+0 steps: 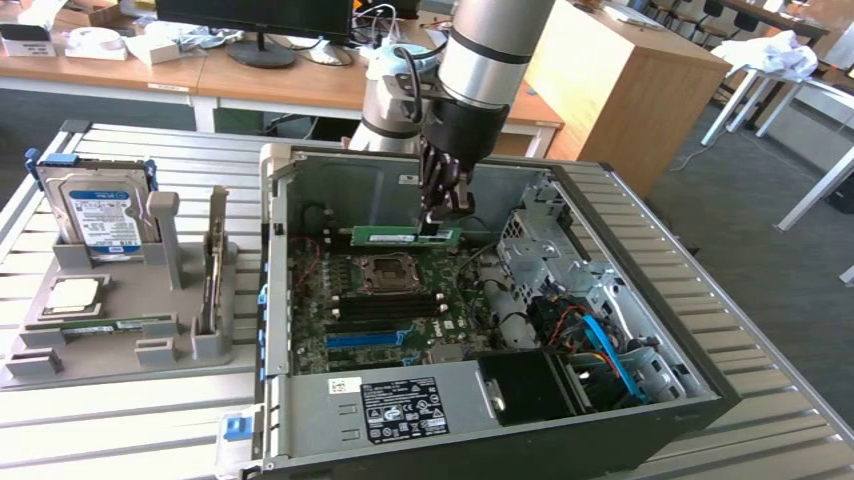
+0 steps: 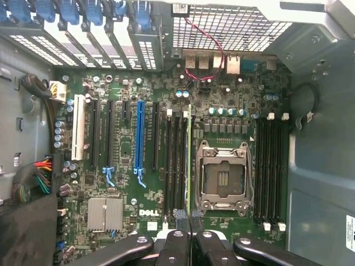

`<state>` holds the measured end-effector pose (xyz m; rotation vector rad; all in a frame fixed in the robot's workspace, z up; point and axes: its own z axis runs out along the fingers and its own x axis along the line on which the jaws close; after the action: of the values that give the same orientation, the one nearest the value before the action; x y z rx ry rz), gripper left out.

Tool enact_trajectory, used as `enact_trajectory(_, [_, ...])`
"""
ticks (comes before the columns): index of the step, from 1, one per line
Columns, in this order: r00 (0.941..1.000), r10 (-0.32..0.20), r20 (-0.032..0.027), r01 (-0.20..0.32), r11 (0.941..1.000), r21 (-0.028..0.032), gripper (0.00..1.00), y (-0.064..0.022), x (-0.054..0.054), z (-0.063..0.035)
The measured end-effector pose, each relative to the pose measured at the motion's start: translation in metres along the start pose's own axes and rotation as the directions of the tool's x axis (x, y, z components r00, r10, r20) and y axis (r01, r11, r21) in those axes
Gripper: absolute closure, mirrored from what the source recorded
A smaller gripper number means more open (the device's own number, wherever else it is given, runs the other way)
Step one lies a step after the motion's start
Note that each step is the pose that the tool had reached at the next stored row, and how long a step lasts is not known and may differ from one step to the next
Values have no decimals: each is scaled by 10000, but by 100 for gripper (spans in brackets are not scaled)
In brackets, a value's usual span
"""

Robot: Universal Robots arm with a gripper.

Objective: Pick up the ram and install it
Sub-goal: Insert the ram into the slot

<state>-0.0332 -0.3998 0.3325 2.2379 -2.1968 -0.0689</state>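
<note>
Office lab: wooden desks point(image 1: 120, 65), monitor point(image 1: 254, 15), open PC case point(image 1: 534, 450).

The arm point(image 1: 491, 45) is a smooth silver-grey tube with a pale blue-grey joint housing point(image 1: 391, 85), ending in a black wrist collar point(image 1: 465, 125) and a black, linkage-built hand point(image 1: 439, 212) whose bars carry round silver pivot pins point(image 2: 173, 234).

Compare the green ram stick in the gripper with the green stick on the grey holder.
The long green ram stick stands on edge, pinched by the gripper, over the motherboard inside the open case. The thin green stick stands on edge, untouched, on the grey holder outside the case. Both are narrow green boards.
</note>
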Motion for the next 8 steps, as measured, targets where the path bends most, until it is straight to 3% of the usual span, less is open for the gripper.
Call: enact_trajectory(8, [10000,1,0,-1,10000,1,88,-2,2,82])
